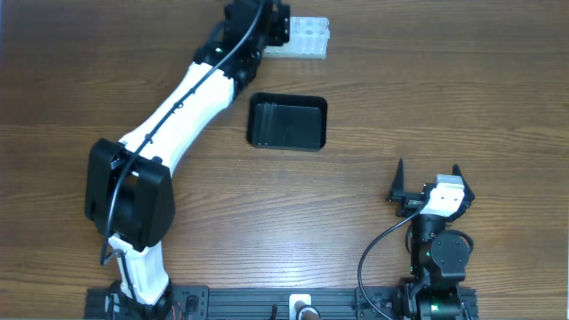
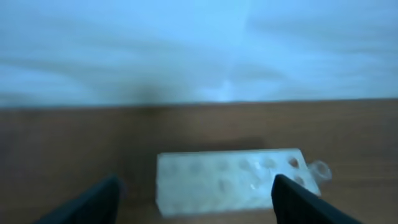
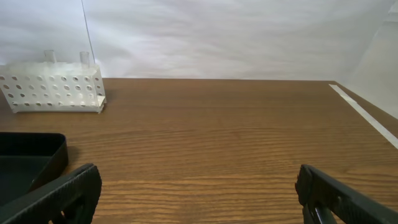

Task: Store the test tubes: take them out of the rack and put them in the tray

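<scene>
A white perforated test tube rack [image 1: 307, 37] stands at the far edge of the wooden table. In the right wrist view the rack [image 3: 53, 87] has two clear tubes [image 3: 84, 58] sticking up from it. The black tray [image 1: 287, 122] lies just in front of the rack, and I see no tubes in it. My left gripper [image 1: 267, 22] hangs over the rack's left end. In its blurred wrist view the left gripper [image 2: 199, 208] is open above the rack [image 2: 230, 180], with a tube top [image 2: 318, 168] at one end. My right gripper [image 1: 428, 173] is open and holds nothing, near its base.
Bare wooden tabletop [image 1: 444, 80] spreads right of the tray and rack. A white backdrop [image 3: 217, 37] rises behind the table's far edge. A strip of white tape [image 3: 364, 112] runs along the table at the right. The tray's corner [image 3: 31, 155] lies low in the right wrist view.
</scene>
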Robot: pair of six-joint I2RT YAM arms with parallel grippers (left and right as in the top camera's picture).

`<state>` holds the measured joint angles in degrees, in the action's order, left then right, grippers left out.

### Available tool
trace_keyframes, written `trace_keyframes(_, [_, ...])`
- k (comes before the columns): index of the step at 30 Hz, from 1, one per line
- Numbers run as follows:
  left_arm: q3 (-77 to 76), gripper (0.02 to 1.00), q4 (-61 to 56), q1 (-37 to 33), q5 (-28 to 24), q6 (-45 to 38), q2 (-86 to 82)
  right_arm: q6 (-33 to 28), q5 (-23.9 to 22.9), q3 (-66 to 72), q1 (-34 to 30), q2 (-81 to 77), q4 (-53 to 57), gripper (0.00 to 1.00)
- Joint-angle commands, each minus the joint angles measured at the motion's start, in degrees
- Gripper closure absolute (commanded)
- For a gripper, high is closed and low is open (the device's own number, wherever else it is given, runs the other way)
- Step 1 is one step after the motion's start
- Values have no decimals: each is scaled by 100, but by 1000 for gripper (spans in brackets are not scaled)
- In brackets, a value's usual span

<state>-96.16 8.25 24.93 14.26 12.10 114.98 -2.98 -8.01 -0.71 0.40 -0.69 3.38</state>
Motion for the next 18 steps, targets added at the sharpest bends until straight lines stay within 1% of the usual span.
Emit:
trace_keyframes(1, [-22, 139, -546, -90, -527, -667, 133, 13, 24, 42, -33, 35, 9, 9])
trace_keyframes(3, [-22, 97, -750, -81, -634, -741, 249, 13, 24, 42, -33, 35, 9, 7])
trace_keyframes(6, [-22, 42, -844, -48, -625, -739, 404, 13, 24, 42, -33, 35, 9, 7])
trace_keyframes(10, [-22, 20, -1130, -61, -498, -743, 505, 13, 24, 42, -33, 35, 9, 7])
trace_keyframes(13, [-22, 23, -1373, -138, -479, -791, 505, 13, 26, 42, -33, 35, 9, 9])
trace_keyframes(16, [-22, 18, -1386, -254, -439, -938, 459, 13, 24, 42, -33, 35, 9, 9])
trace_keyframes(18, [-22, 20, -1309, -348, -315, -960, 369, 13, 24, 42, -33, 35, 9, 9])
